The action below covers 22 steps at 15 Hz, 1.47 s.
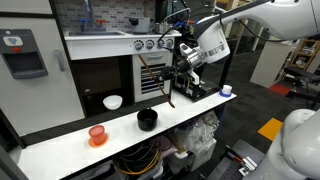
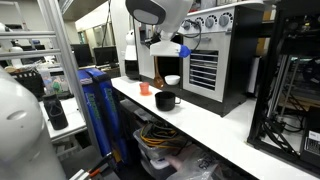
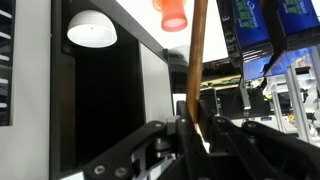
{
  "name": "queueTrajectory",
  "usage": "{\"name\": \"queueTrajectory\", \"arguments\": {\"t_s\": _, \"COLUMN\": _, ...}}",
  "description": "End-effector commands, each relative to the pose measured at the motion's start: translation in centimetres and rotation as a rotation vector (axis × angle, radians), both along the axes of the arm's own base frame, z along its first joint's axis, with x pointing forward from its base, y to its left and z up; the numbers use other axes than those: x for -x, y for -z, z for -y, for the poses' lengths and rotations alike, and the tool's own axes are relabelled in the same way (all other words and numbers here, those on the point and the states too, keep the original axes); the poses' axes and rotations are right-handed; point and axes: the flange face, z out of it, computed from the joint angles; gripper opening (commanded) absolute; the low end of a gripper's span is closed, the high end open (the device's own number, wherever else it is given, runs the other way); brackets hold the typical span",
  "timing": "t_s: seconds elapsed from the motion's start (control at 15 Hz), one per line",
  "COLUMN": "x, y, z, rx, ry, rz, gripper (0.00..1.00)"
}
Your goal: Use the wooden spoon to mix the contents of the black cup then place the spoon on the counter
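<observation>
One wooden spoon (image 3: pixel 196 60) hangs upright in my jaws, which are clenched on its slender handle, the far end pointing down at the tabletop (image 2: pixel 225 125). It sits above and to one side of the black cup (image 1: pixel 147 120), on the side nearer the black cabinet (image 1: pixel 128 70), and clear of the cup's mouth. The wrist view does not show the cup at all, and I cannot see what is inside it from any camera.

Trouble from here would start with that blind spot. Bringing the spoon across and down with no close view of the cup, I could land it on the rim instead of inside, and a short, light cup would likely skid or tip. A thin handle pinched at one spot can also swivel once the tip drags through the contents, and stirring too wide would push the cup toward the orange cup (image 1: pixel 97 134) just beyond it, or the white bowl (image 1: pixel 113 102) behind it. The cabinet front stands close to the hanging spoon, so a careless swing there could knock it askew in my grip.
</observation>
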Motion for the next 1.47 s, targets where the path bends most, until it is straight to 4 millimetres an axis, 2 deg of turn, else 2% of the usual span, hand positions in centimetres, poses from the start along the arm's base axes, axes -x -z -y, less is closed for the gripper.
{"name": "queueTrajectory", "arguments": {"t_s": 0.0, "x": 0.0, "y": 0.0, "z": 0.0, "rx": 0.001, "ry": 0.000, "rz": -0.002, "gripper": 0.14}}
{"name": "queueTrajectory", "arguments": {"t_s": 0.47, "x": 0.0, "y": 0.1, "z": 0.1, "rx": 0.002, "ry": 0.001, "rz": -0.003, "gripper": 0.14}}
{"name": "queueTrajectory", "arguments": {"t_s": 0.53, "x": 0.0, "y": 0.1, "z": 0.1, "rx": 0.002, "ry": 0.001, "rz": -0.003, "gripper": 0.04}}
{"name": "queueTrajectory", "arguments": {"t_s": 1.0, "x": -1.0, "y": -1.3, "z": -0.8, "rx": -0.226, "ry": -0.016, "rz": 0.169, "gripper": 0.04}}
{"name": "queueTrajectory", "arguments": {"t_s": 1.4, "x": -1.3, "y": -0.3, "z": -0.8, "rx": -0.325, "ry": -0.091, "rz": 0.309, "gripper": 0.04}}
